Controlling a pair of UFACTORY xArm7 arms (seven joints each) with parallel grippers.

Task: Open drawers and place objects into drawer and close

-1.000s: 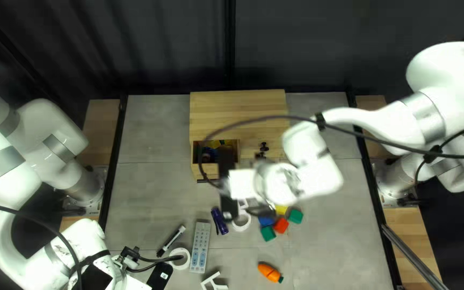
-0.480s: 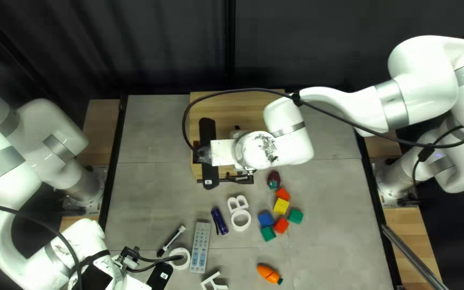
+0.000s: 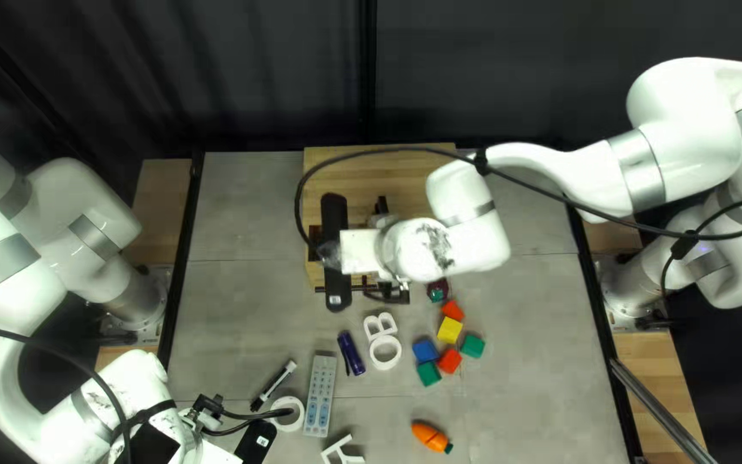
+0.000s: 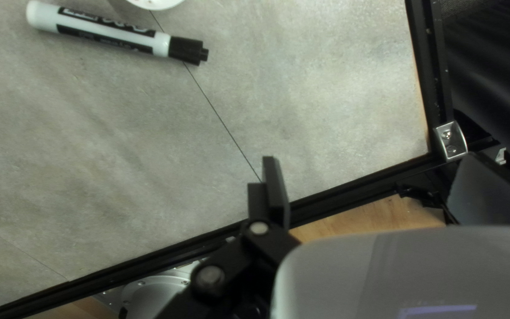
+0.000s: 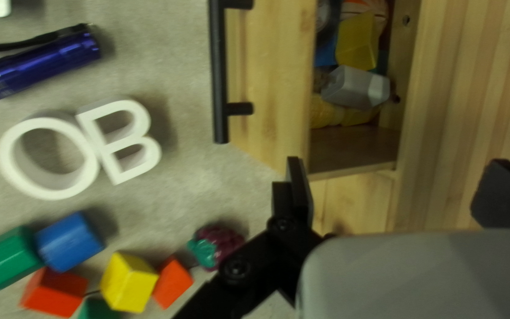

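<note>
Black over wood, hovering at the open drawer (image 5: pixel 270 77) with the right gripper (image 3: pixel 386 249).
Holding nothing, with right jaws spread wide near the drawer's corner; likewise wide apart and unladen at the left gripper (image 3: pixel 212 411), near the marker (image 4: pixel 113 33). Inside the drawer, a yellow block (image 5: pixel 355 42) and grey piece (image 5: pixel 355 87); outside on the table (image 3: pixel 526 361), loose blocks (image 5: pixel 69 241), white letters (image 5: pixel 93 147) and a torch (image 5: pixel 39 64).

The desk (image 3: pixel 526 344) is matt and faintly mottled. Near its far edge, the drawer (image 5: pixel 273 77) shows smooth, grained wood, with a black metal handle (image 5: pixel 218 71). The flashlight (image 5: pixel 36 62) has a glossy metallic finish, the marker (image 4: pixel 107 29) is smooth plastic, and the white letters (image 5: pixel 7 155) look like matt plastic.
</note>
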